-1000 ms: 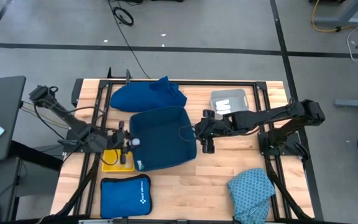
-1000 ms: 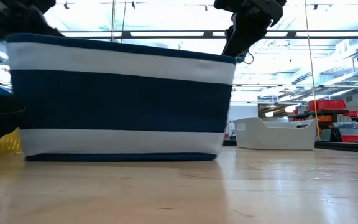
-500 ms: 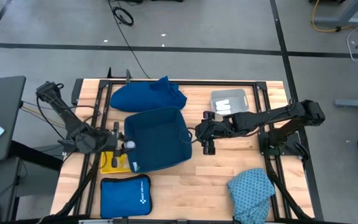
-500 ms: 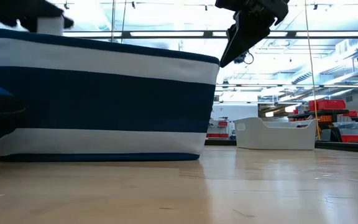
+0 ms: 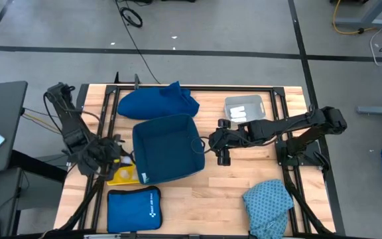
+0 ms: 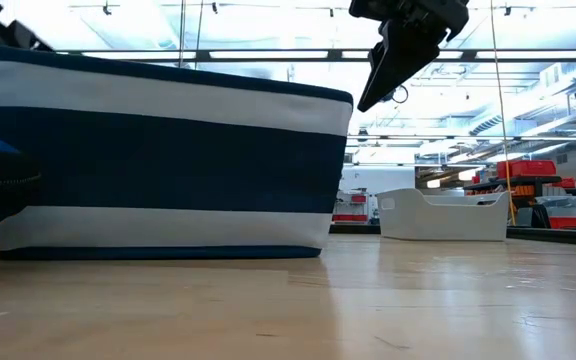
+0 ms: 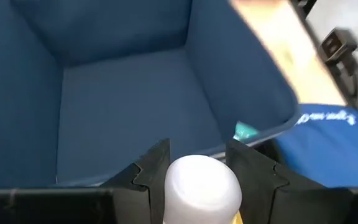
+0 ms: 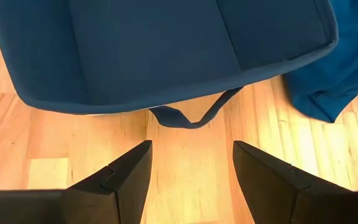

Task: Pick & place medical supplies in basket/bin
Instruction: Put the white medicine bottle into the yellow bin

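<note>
A white roll (image 7: 202,186) sits between the fingers of my left gripper (image 5: 117,159), just outside the left rim of the dark-blue basket (image 5: 166,149), above a yellow tray (image 5: 121,175). The left wrist view looks into the basket (image 7: 123,106). My right gripper (image 5: 216,143) hangs open by the basket's right wall, above bare table, short of the basket's cord loop (image 8: 188,118). The dark-blue cloth (image 5: 158,101) lies behind the basket. The teal speckled cloth (image 5: 268,202) lies at the near right edge. More white rolls rest in a white bin (image 5: 244,106). My left gripper pinches the white roll between its two fingers (image 7: 154,169), one on each side of the roll's round body (image 7: 185,180). The roll's end faces the wrist camera. The fingers come from the table's left, slanting down. The roll is lifted clear, just above the basket's left rim.
A flat bright-blue zip pouch (image 5: 132,207) lies at the near left edge, in front of the yellow tray. Bare wood shows between the basket and the teal cloth. In the low view the basket's striped wall (image 6: 158,160) fills the left half; the white bin (image 6: 443,215) stands beyond.
My left gripper has drawn back from over the basket's left part toward the table's left edge, still shut on the white roll. The basket has shifted a little toward the left and now stands apart from my right gripper, which has stayed nearly in place.
</note>
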You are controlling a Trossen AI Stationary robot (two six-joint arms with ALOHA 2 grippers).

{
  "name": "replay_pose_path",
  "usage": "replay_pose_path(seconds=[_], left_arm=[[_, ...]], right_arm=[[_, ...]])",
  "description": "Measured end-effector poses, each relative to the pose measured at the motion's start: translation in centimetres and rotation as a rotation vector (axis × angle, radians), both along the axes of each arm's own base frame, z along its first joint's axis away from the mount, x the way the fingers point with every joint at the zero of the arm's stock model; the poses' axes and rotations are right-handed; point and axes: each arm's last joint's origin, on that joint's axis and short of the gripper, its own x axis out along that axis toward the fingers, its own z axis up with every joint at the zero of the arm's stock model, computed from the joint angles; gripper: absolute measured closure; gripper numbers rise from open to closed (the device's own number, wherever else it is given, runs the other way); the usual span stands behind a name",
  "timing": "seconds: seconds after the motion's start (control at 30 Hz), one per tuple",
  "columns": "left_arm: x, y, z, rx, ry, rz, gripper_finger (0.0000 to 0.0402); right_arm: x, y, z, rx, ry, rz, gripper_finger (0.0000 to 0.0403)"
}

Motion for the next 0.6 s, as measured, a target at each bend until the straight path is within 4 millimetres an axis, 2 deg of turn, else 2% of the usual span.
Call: replay_pose_path(seconds=[0.27,0.6], left_arm=[[0.0,-0.5,-3.0,0.017,0.112,0.004,0.0258],[0.2,-0.9,-6.5,0.005,0.144,0.018,0.0258]], right_arm=[[0.0,0.0,0.0,0.005,-0.001,-0.006,0.0172],[0.0,0.0,0.0,0.006,-0.001,-0.008,0.0172]])
